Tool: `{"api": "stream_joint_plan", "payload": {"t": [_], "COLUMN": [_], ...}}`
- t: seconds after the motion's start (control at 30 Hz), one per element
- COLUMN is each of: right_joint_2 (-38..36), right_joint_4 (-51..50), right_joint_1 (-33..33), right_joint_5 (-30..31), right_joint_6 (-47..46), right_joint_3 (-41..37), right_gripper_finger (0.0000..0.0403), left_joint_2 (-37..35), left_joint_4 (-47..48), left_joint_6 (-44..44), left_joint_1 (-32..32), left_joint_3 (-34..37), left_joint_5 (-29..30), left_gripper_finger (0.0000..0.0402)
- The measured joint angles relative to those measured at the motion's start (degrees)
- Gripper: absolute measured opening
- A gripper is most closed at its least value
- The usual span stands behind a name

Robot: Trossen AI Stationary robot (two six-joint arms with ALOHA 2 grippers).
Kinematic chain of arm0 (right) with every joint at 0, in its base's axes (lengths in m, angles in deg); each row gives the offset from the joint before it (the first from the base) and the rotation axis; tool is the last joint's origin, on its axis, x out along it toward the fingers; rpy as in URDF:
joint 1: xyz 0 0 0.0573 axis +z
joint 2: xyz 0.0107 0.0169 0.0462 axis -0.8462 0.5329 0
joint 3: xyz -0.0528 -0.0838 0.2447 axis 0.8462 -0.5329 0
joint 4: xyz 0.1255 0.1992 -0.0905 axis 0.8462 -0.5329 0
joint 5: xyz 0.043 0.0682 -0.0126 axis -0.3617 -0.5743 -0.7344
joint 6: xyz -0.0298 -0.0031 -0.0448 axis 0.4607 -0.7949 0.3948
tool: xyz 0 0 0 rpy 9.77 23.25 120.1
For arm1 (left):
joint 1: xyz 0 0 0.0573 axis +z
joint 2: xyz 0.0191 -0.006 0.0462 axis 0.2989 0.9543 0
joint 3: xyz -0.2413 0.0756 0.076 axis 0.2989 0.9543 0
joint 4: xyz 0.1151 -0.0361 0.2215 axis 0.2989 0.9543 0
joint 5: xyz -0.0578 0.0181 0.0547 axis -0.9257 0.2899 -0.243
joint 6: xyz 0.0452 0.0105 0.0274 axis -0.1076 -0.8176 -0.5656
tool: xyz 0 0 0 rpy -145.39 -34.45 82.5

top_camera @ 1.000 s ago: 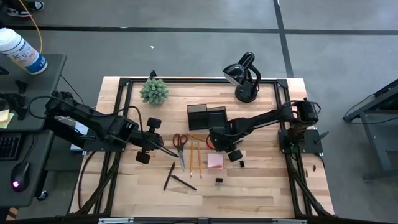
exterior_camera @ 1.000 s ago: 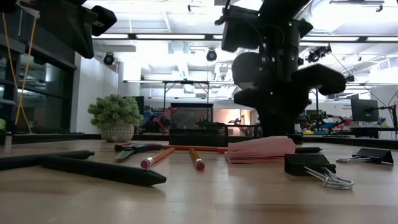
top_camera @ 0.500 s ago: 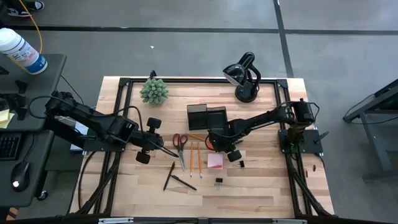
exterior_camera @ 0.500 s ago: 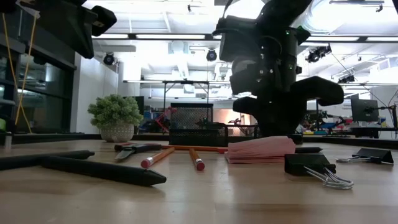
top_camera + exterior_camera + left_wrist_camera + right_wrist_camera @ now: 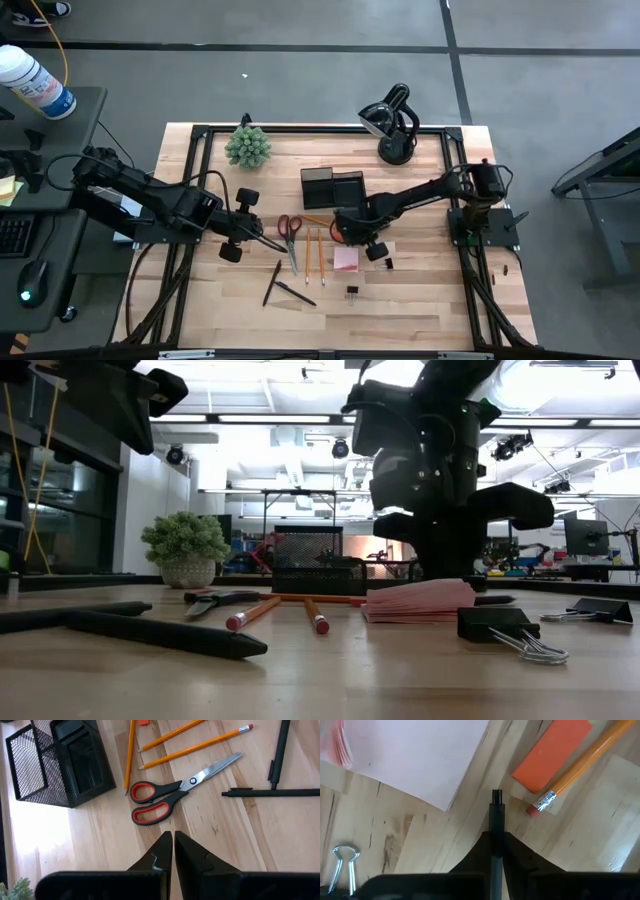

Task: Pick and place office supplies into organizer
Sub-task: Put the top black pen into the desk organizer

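Note:
My right gripper [image 5: 345, 232] stands just far of the pink sticky-note pad [image 5: 347, 259], pointing down and shut on a thin black pen [image 5: 496, 807]. An orange eraser [image 5: 552, 752] and a pencil [image 5: 590, 765] lie next to it. My left gripper [image 5: 173, 836] hovers shut, left of the red-handled scissors [image 5: 289, 232]. Pencils [image 5: 313, 252], two more black pens [image 5: 285, 287] and binder clips [image 5: 352, 291] lie flat on the table. The black mesh organizer [image 5: 333, 187] stands at the far middle. My right gripper pinches the black pen's shaft [image 5: 496, 822] between its two fingers, a little back from one end [image 5: 496, 796]. The fingers come from above, pointing down, and lie across the pen. The pen is level at the table top; whether it is lifted clear I cannot tell.
A green spiky plant [image 5: 248, 146] stands at the far left and a black desk lamp [image 5: 392, 122] at the far right. A binder clip [image 5: 500, 625] lies right of the pad. Bare wood stretches along the near edge.
My right gripper has shut on the black pen while staying over the same spot beside the pink pad. The other things lie where they were.

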Motion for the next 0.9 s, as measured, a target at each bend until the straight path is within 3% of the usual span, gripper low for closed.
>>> {"api": "stream_joint_plan", "payload": {"t": [0.43,0.63,0.8,0.9], "right_joint_2": [0.13,0.13,0.11,0.08], "right_joint_4": [-5.44,-7.45,-2.1,4.33], "right_joint_1": [-0.18,-2.12,-6.39,-10.84], "right_joint_5": [1.87,4.68,11.66,12.12], "right_joint_6": [0.07,-0.04,0.42,-0.52], "right_joint_3": [9.14,17.31,24.89,28.79], "right_gripper_finger": [0.0016,0.0016,0.0015,0.0015], "left_joint_2": [0.0,0.0,0.0,0.0], "left_joint_4": [0.54,2.55,3.15,3.43], "left_joint_6": [0.0,0.26,0.31,0.28], "left_joint_1": [0.0,0.0,0.0,0.0], "left_joint_3": [0.0,0.0,0.0,0.0], "left_joint_5": [0.13,-0.25,-0.26,-0.28], "left_gripper_finger": [0.001,0.001,0.001,0.001]}}
